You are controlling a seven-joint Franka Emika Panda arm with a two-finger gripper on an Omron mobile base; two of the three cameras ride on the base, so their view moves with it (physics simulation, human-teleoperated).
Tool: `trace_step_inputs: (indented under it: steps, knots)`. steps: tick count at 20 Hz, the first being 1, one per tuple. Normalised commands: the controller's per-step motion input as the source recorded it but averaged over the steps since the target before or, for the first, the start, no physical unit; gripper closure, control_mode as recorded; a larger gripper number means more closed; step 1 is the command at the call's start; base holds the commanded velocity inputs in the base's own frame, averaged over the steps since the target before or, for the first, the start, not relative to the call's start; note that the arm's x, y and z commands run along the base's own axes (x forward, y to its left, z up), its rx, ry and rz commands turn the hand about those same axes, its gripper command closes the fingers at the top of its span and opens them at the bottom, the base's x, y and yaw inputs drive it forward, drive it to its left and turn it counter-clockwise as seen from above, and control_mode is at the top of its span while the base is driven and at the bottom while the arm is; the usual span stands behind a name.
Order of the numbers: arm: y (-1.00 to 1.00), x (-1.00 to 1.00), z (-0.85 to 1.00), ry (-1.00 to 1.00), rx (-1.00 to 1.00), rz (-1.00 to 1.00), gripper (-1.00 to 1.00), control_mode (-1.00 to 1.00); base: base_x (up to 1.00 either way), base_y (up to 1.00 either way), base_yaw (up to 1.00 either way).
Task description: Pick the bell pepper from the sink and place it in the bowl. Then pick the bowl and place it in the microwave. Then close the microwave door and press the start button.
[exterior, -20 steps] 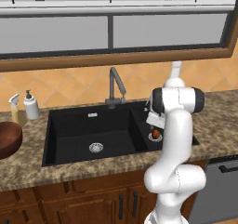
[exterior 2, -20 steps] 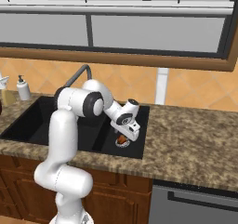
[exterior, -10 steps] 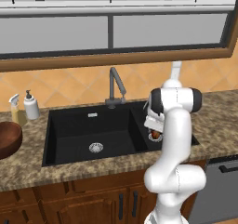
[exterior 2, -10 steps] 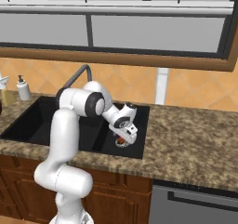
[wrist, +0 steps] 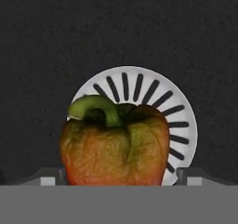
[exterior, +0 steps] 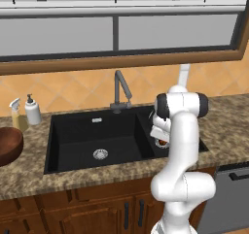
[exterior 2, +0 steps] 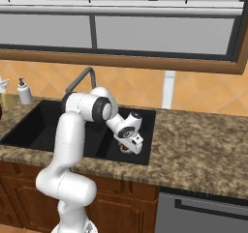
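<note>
Item: bell pepper (wrist: 115,144). Reddish-orange, green curled stem; lying on the floor of the smaller basin of the sink (exterior: 73,141), partly covering the round steel drain (wrist: 183,125) there. In the hand view it is sitting between the two finger tips, close to the camera.

Item: gripper (exterior 2: 130,146). Reaching down into the smaller basin, jaws standing nearly at their widest on either side of the pepper; holding nothing as yet. Whether the pads are already touching the skin is hard to tell, since only their tips are showing.

Item: bowl (exterior: 8,146). Dark wooden, waiting on the granite counter (exterior: 228,126) well to the left of the sink, near the soap dispenser (exterior: 32,110) and spray bottle (exterior: 17,114).

Risks, as judged: the pepper is rounded and wrinkled, so a closing grip set too high on its shoulders may be squeezing it out sideways or rolling it across the drain. A descent too deep could be driving the finger tips into the basin floor.
</note>
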Motion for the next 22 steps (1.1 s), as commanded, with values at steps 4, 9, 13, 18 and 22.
trace_step_inputs:
  steps: [4,9,13,18,22]
  knots:
    - [0.0,0.51,-0.19,-0.07,0.0,0.0,1.0,-1.0,0.0,0.0,0.0]
    - [0.12,0.01,0.04,-0.13,0.0,0.0,1.0,-1.0,0.0,0.0,0.0]
    - [0.04,-0.37,0.67,-0.11,0.0,0.0,1.0,-1.0,0.0,0.0,0.0]
    - [0.02,-0.66,1.0,-0.04,0.0,0.0,1.0,-1.0,0.0,0.0,0.0]
    - [0.15,-0.28,1.0,-0.13,0.0,0.02,1.0,-1.0,0.0,0.0,0.0]
